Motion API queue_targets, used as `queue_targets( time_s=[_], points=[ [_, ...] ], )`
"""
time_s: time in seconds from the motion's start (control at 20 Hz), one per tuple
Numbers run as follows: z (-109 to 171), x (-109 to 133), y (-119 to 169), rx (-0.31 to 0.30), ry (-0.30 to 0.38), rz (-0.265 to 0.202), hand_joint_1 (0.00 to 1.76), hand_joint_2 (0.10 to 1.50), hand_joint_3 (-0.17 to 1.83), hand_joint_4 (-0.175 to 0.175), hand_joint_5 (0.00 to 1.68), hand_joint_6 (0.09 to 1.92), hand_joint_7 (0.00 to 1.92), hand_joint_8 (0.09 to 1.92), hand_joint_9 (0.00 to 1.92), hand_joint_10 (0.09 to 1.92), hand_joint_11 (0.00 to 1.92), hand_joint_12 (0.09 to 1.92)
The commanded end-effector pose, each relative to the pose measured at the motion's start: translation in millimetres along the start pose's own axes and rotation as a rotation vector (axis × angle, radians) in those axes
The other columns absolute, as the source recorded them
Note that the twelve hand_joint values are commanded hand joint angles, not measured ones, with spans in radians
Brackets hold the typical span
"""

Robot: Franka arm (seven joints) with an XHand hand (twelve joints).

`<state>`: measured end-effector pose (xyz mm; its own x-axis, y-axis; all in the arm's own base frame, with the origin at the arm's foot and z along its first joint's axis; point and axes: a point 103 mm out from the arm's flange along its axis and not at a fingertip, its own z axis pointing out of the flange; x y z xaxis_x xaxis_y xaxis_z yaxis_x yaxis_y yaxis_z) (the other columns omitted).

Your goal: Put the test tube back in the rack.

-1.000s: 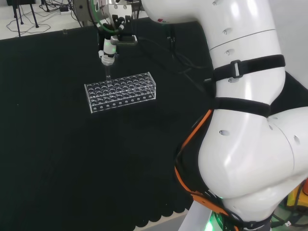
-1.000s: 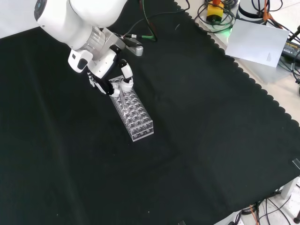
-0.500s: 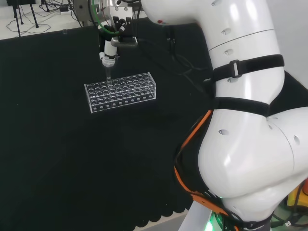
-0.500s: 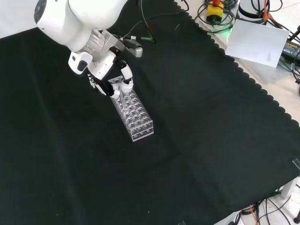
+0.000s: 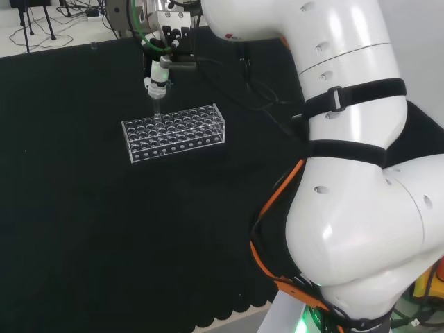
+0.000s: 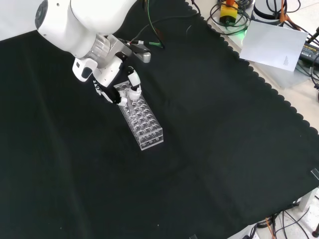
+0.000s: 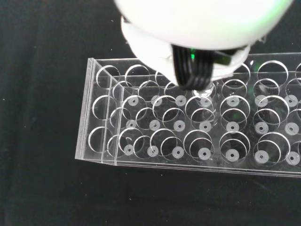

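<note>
Hand pinches test tube, upright so tip slides into hole near far edge of clear rack.

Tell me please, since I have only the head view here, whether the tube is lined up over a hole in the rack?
Observer: In the wrist view the test tube hangs below the hand, with its tip over a hole in the rack, in the row along the far long edge.
Operator: Thank you. Is that near one end of the rack?
Observer: Yes. In the front view the hand sits over the rack's upper end, the one nearest the arm.
Operator: Are the holes around it free?
Observer: The wrist view shows the neighbouring holes holding no tubes.
</note>
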<state>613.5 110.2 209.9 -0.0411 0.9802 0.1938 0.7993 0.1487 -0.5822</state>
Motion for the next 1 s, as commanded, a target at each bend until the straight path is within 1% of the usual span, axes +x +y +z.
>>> queue_targets(
  time_s=[0.05,0.35,1.0],
  points=[
    [4,-2,3,0.012,0.006,0.009,1.45,0.48,0.85,-0.175,1.38,0.52,1.44,0.70,1.50,0.16,0.90,1.18],
    [7,-3,8,0.025,0.009,0.012,1.45,0.48,0.85,-0.175,1.38,0.52,1.44,0.70,1.50,0.16,0.90,1.18],
    [21,-6,15,0.032,0.018,0.001,1.45,0.48,0.85,-0.175,1.38,0.52,1.44,0.70,1.50,0.16,0.90,1.18]
  ],
)
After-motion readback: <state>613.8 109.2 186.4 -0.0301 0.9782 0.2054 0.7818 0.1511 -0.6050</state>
